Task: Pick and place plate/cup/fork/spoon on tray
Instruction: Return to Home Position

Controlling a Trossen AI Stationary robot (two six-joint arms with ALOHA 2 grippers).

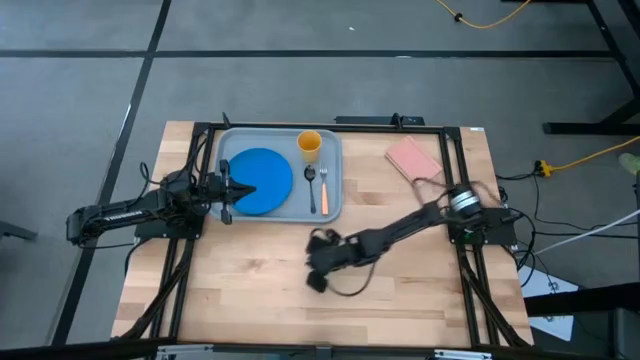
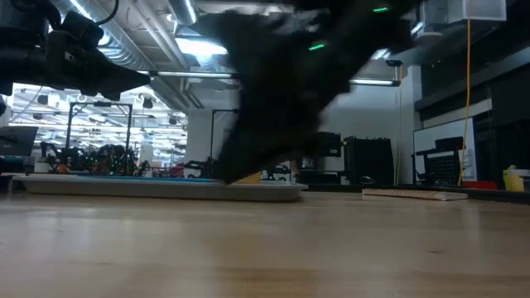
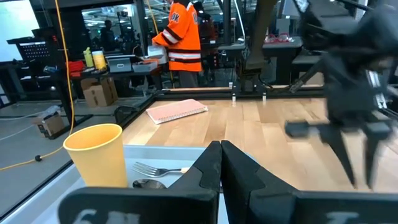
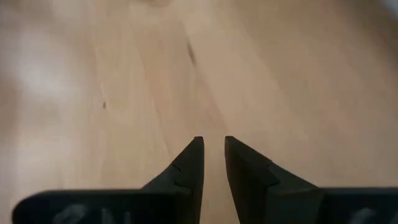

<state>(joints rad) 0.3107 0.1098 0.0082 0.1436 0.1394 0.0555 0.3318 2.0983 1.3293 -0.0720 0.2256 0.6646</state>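
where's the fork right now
In the high view the fork lies inside the tray near its right rim, just right of the spoon, with the cup beyond its tines.

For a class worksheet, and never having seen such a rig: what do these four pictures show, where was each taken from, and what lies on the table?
This is a robot with two dark arms, each ending in a two-finger gripper. One picture looks straight down on the light wooden table, one level across it, and two come from cameras on the arms' wrists. A large light grey-blue rectangular tray holds a flat round bright blue plate, a small yellow-orange cup, a small dark metal spoon and a fork with an orange-tan handle. A pink square pad lies on the wood apart from the tray. The left gripper, shut, hangs at the plate's edge. The right gripper, narrowly open, hovers over wood. Neither holds anything.
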